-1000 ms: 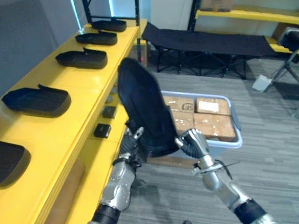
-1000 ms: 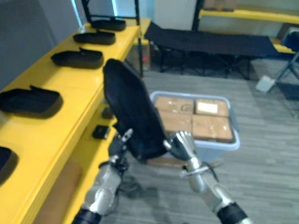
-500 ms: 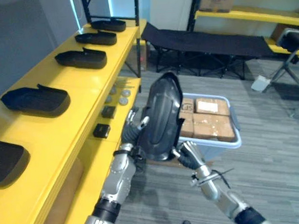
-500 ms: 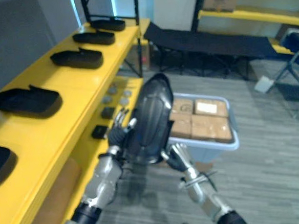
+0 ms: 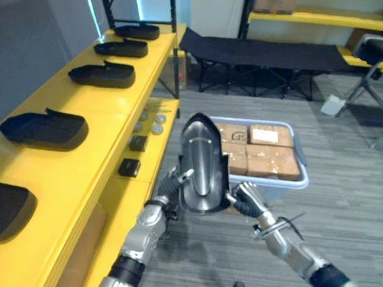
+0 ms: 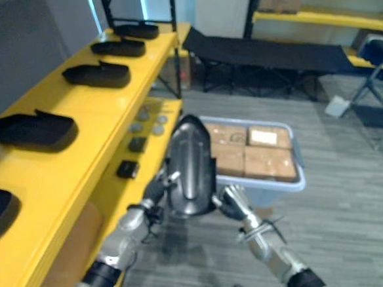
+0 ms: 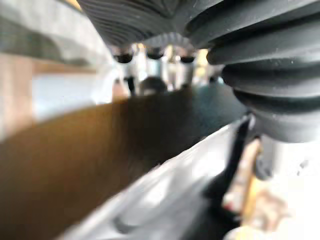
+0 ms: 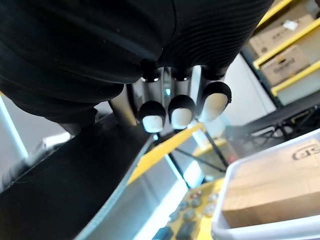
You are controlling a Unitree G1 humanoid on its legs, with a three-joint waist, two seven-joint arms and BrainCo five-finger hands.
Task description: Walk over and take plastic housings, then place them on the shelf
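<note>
Here, in the left eye view, the left hand (image 5: 173, 187) and right hand (image 5: 243, 197) hold a dark plastic housing (image 5: 201, 162) upright between them, above the floor (image 5: 353, 194), near the yellow shelf (image 5: 104, 117). In the left wrist view, fingers (image 7: 154, 52) curl behind its edge. In the right wrist view, fingers (image 8: 180, 112) clasp its rim. It seems light, stiff and smooth; gripping both rims looks safest.
</note>
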